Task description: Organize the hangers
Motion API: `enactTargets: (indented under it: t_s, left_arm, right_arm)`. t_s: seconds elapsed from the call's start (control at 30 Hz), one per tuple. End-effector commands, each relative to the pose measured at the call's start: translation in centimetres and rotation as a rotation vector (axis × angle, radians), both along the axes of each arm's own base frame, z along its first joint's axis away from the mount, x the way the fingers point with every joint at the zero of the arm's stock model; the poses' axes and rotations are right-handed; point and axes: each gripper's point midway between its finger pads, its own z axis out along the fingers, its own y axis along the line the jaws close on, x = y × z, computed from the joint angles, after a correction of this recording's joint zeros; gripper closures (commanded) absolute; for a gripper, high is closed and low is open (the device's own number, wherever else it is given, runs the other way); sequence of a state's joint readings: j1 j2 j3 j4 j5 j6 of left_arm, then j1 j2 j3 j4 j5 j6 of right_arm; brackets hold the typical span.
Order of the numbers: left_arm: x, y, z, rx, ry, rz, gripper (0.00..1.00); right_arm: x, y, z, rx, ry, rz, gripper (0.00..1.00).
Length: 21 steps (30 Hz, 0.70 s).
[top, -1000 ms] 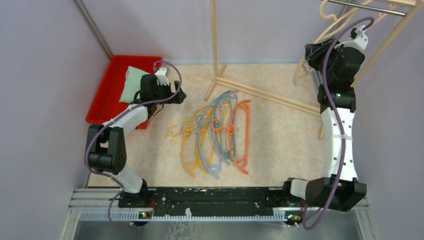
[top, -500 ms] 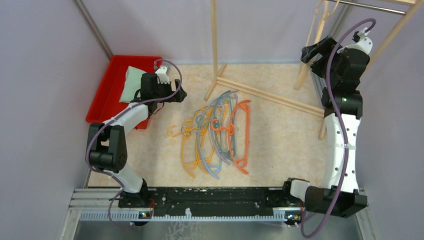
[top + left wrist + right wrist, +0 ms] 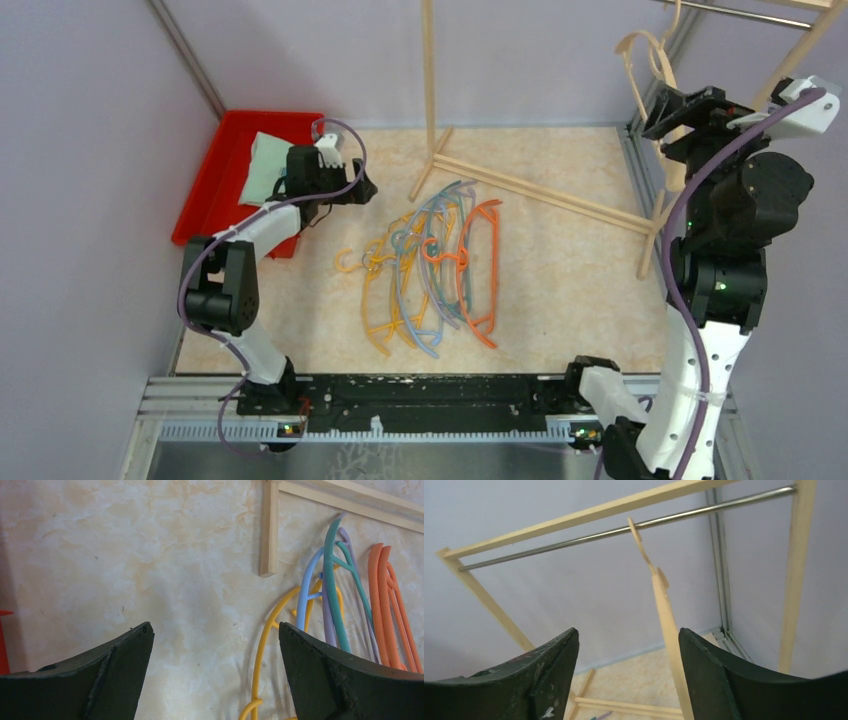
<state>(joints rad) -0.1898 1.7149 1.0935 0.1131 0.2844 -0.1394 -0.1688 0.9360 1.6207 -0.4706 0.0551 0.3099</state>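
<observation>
- Over the last second the right arm has swung out to the right and risen toward the overhead camera. Its claw has drawn back from the rack's top corner.
- The beige hanger now hangs on its own, its hook over the metal rod. It has turned, so the overhead camera sees it almost edge-on.
- The left arm and the pile of hangers lie as they did a second ago.
- The right claw has its fingers spread apart with nothing between them. The beige hanger dangles just beyond the tips, apart from them.
- The left claw hovers over the table, fingers wide apart and gripping nothing, just left of the pile.
- The pile lies flat in the middle of the table, overlapping. An orange hanger is on its right side and a yellow hanger on its left, with teal, light blue and lavender ones tangled between.
- The far ends of the pile reach close to the wooden base bar of the rack.
- A red tray sits at the table's far left, with a pale green cloth in it.
</observation>
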Motion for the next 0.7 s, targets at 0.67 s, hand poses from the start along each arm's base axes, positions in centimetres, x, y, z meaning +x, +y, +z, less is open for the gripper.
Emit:
enactTargets:
  t_s: [0.67]
  left_arm:
    - [-0.7, -0.1, -0.9, 0.0, 0.024, -0.008, 0.0]
  right_arm:
    - [3.4, 28.3, -33.2, -0.35, 0.974, 0.876, 0.46]
